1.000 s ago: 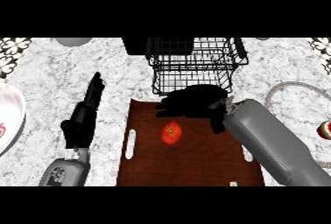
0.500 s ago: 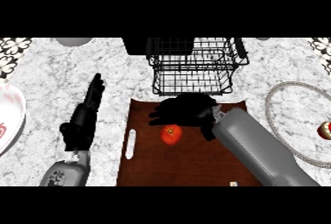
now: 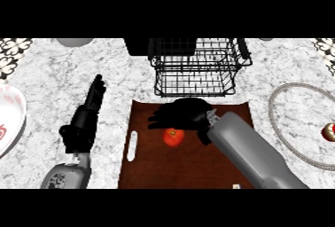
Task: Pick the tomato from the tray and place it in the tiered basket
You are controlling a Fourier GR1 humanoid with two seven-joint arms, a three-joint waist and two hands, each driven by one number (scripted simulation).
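Observation:
A red tomato (image 3: 173,138) lies on the dark brown tray (image 3: 157,168), a little left of the tray's middle. My right hand (image 3: 185,114) hovers directly over and just beyond it, palm down, fingers spread and reaching left; the fingertips overlap the tomato's top edge but do not curl round it. The black wire tiered basket (image 3: 193,66) stands just beyond the tray's far edge. My left hand (image 3: 86,117) rests on the counter left of the tray, fingers straight and pointing away.
A white plate (image 3: 12,117) with red markings sits at the left edge. On the right is a round grey-rimmed plate (image 3: 288,133) holding a red-and-white item (image 3: 328,132). A grey bowl (image 3: 75,41) shows at the top left.
My right hand has moved left and toward me across the tray, from near its far right part to right above the tomato. The tomato and left hand have not moved.

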